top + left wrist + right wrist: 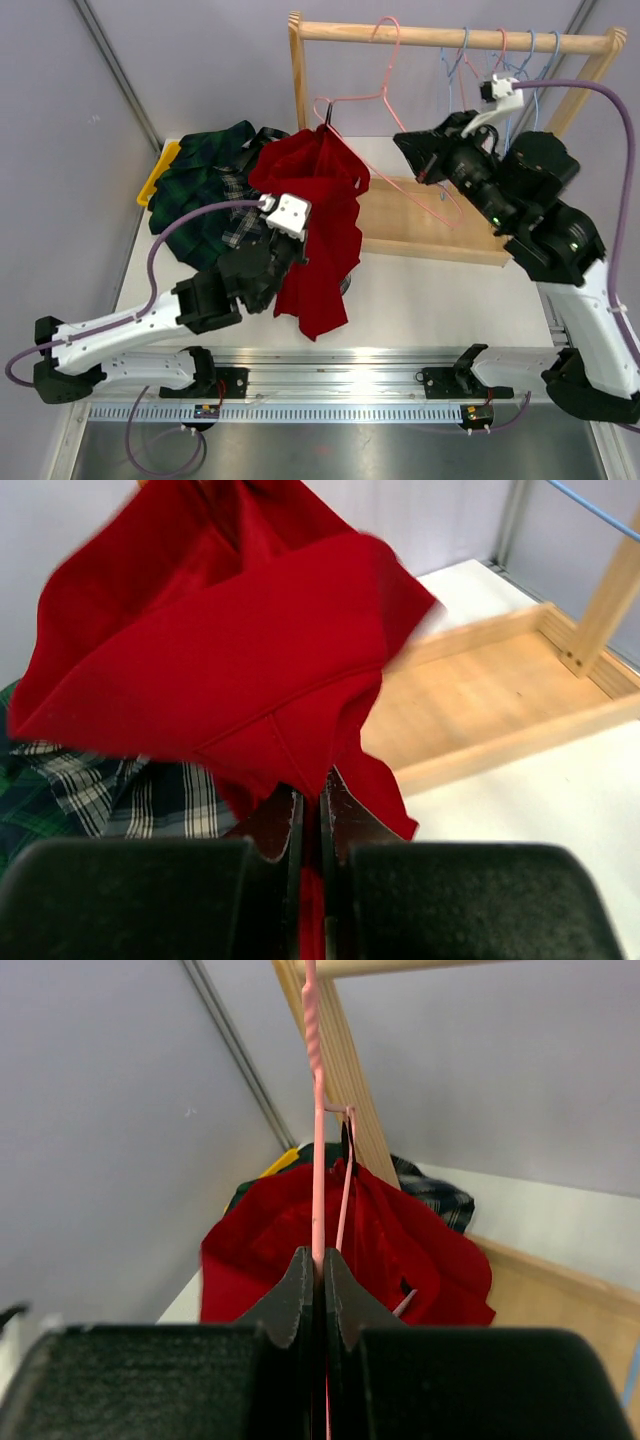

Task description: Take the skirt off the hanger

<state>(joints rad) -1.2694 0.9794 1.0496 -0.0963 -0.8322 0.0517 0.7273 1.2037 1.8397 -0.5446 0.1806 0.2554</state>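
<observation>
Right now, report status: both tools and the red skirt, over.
Left tool shut on red skirt. Right tool shut on pink hanger. Skirt attached at hanger's corner, not yet off. Plaid garment heaped beside skirt.

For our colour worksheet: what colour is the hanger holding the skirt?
The hanger is pink, clearest in the right wrist view.

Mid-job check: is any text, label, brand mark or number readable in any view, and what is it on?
No readable text in any view.
red skirt: no tag or print showing.
pink hanger: no marking visible.
small boards on the front rail: any markings are too small to read.
</observation>
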